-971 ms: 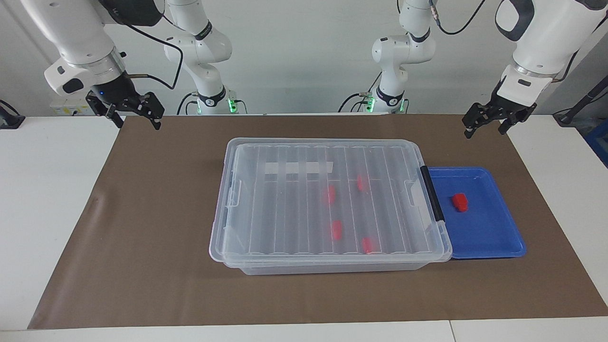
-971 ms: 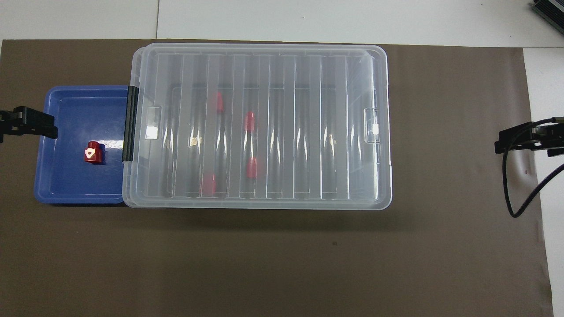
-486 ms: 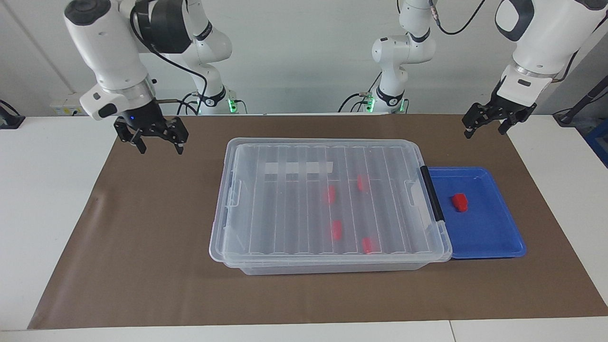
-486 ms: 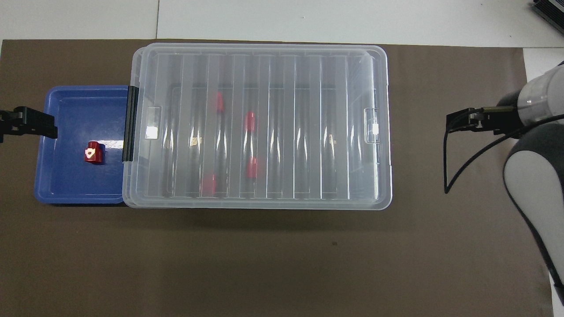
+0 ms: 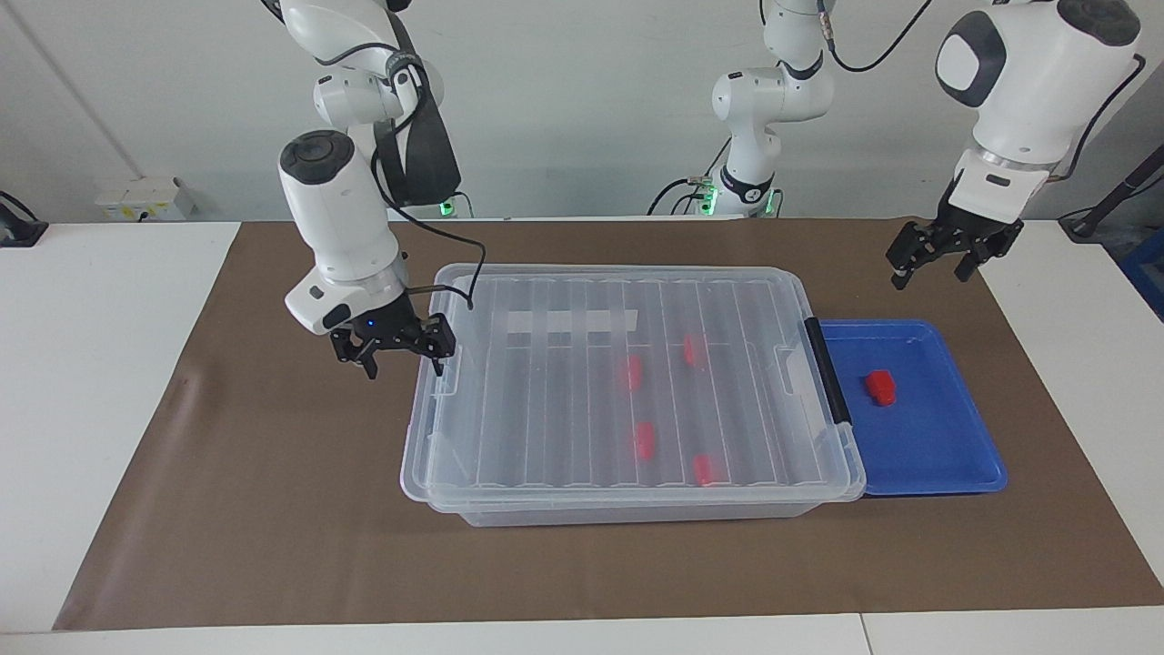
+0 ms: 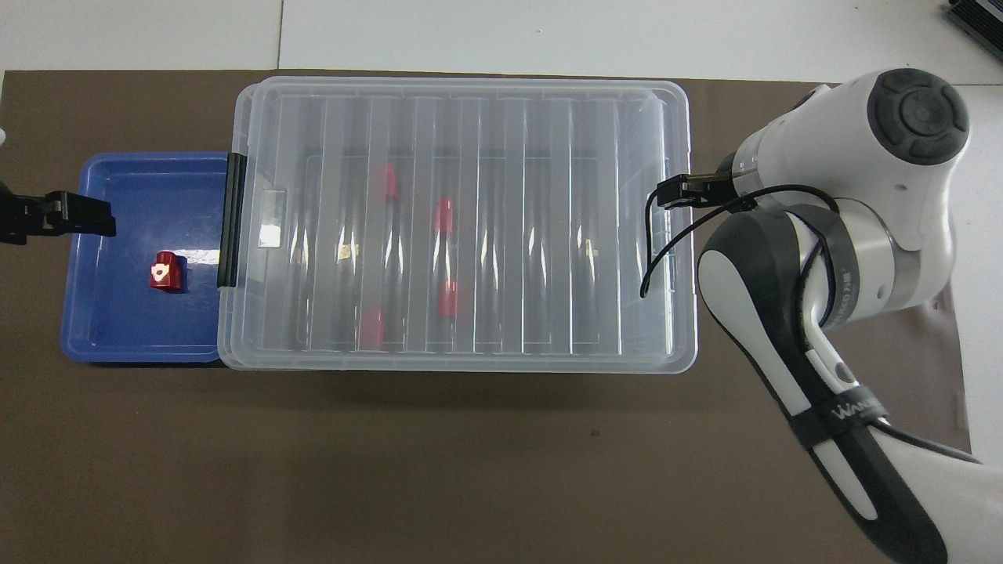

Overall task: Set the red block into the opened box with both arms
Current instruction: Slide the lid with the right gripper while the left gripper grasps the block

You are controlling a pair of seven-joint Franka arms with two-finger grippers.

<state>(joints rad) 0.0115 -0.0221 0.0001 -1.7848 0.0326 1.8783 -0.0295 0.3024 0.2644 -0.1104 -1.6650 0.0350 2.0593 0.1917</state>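
Observation:
The red block (image 5: 879, 387) (image 6: 165, 271) lies in a blue tray (image 5: 928, 446) (image 6: 125, 329) against the box's black-latched end. The box (image 5: 546, 400) (image 6: 548, 157) is clear plastic with its ribbed lid lying on it. Several more red blocks (image 5: 644, 439) (image 6: 444, 215) show through the lid. My right gripper (image 5: 405, 364) (image 6: 675, 191) hangs open at the box's end toward the right arm, by the clear latch; I cannot tell whether it touches. My left gripper (image 5: 929, 273) (image 6: 86, 225) hovers open over the tray's edge, holding nothing.
A brown mat (image 5: 273, 500) covers the table under everything. Two slimmer white arms (image 5: 750, 173) with green-lit bases stand at the robots' edge. The right arm's black cable (image 6: 654, 251) loops over the lid's end. A black latch (image 5: 826, 368) closes the box's tray end.
The right arm has swung in from its end of the table and come down to the box's end. The left gripper has barely shifted.

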